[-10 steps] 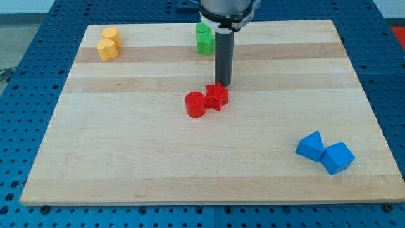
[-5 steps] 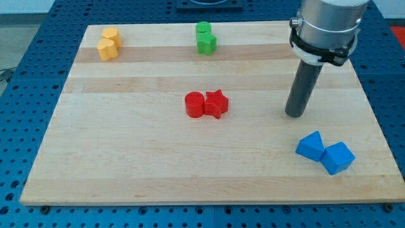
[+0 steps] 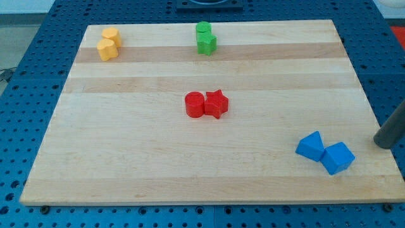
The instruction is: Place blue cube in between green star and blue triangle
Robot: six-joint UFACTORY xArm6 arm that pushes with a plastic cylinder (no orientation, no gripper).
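Observation:
The blue cube (image 3: 337, 158) sits near the board's bottom right, touching the blue triangle (image 3: 310, 145) on its left. The green star (image 3: 207, 44) is at the top middle, touching a green cylinder (image 3: 202, 28) just above it. My tip (image 3: 383, 145) is at the right edge of the board, to the right of the blue cube and slightly above it, with a clear gap between them. Only the lower part of the rod shows at the view's right border.
A red cylinder (image 3: 195, 104) and a red star (image 3: 216, 103) touch each other at the board's centre. Two yellow blocks (image 3: 109, 44) sit together at the top left. The wooden board (image 3: 126, 164) lies on a blue perforated table.
My tip has swept from just above the red star across to the right and down to the board's right edge. No block has moved.

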